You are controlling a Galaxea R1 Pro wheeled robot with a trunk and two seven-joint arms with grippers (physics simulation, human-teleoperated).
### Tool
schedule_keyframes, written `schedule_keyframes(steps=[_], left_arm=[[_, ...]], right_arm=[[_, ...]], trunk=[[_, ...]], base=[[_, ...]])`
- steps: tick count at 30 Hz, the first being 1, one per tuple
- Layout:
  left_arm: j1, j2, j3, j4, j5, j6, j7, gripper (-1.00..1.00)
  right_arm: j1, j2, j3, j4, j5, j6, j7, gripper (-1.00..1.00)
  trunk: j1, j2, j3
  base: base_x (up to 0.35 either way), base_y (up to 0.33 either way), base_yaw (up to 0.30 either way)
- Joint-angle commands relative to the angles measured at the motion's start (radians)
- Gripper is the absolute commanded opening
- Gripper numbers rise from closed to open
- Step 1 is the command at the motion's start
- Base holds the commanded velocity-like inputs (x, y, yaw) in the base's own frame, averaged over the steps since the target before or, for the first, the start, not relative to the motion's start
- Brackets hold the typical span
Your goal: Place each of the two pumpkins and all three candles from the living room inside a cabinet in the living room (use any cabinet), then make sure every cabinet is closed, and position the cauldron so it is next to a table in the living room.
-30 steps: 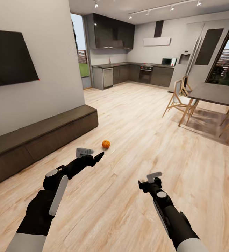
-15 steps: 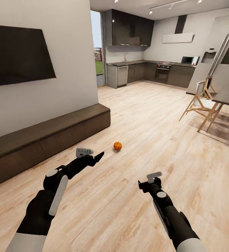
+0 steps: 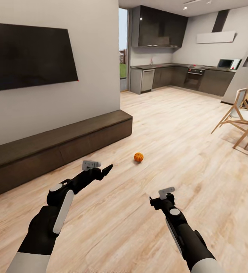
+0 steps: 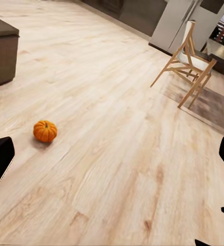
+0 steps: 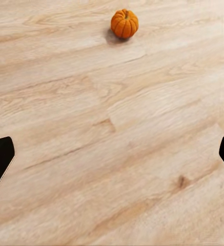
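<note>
Head view first: nearest the robot, the left gripper (image 3: 108, 169) and the right gripper (image 3: 154, 200) hang low over the wooden floor (image 3: 184, 170) with nothing in them, and the wrist views put each gripper's dark fingertips at opposite margins with bare boards between, so both stand spread wide. A little beyond the left gripper, one pumpkin (image 3: 138, 157) sits upright on the open floor, apart from both grippers and well clear of the floor's edges (the left wrist view (image 4: 45, 130) and right wrist view (image 5: 124, 23) both catch it, stem up). Past it, along the floor's left edge, the long low cabinet (image 3: 63, 142) runs against the wall under a dark wall screen (image 3: 29, 55), its front flush and shut as far as can be told. Farther off stand a wooden chair (image 3: 239, 117) and the kitchen units (image 3: 169, 76). Judging by this, the task looks barely begun: this pumpkin is not yet stowed, no drawer is open, and fetching it seems the step in hand.
</note>
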Motion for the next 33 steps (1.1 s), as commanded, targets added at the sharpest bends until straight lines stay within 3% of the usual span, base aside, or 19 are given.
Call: schedule_keyframes(steps=[1, 9, 16, 33], left_arm=[[0.000, 0.000, 0.000, 0.000, 0.000, 0.000, 0.000, 1.00], [0.000, 0.000, 0.002, 0.000, 0.000, 0.001, 0.003, 1.00], [0.000, -0.001, 0.043, 0.001, 0.001, 0.002, 0.005, 1.00], [0.000, -0.002, 0.048, 0.023, 0.002, 0.000, 0.005, 1.00]], right_arm=[[0.000, 0.000, 0.000, 0.000, 0.000, 0.000, 0.000, 1.00], [0.000, 0.000, 0.000, 0.001, 0.000, 0.001, 0.001, 1.00], [0.000, 0.000, 0.000, 0.002, 0.000, 0.000, 0.002, 1.00], [0.000, 0.000, 0.000, 0.017, 0.000, 0.000, 0.002, 1.00]], trunk=[[0.000, 0.000, -0.001], [0.000, 0.000, -0.009], [0.000, 0.000, -0.016], [0.000, 0.000, -0.033]], base=[[0.000, 0.000, 0.238], [0.038, 0.000, 0.238], [0.310, 0.000, 0.238], [0.283, 0.000, 0.238]])
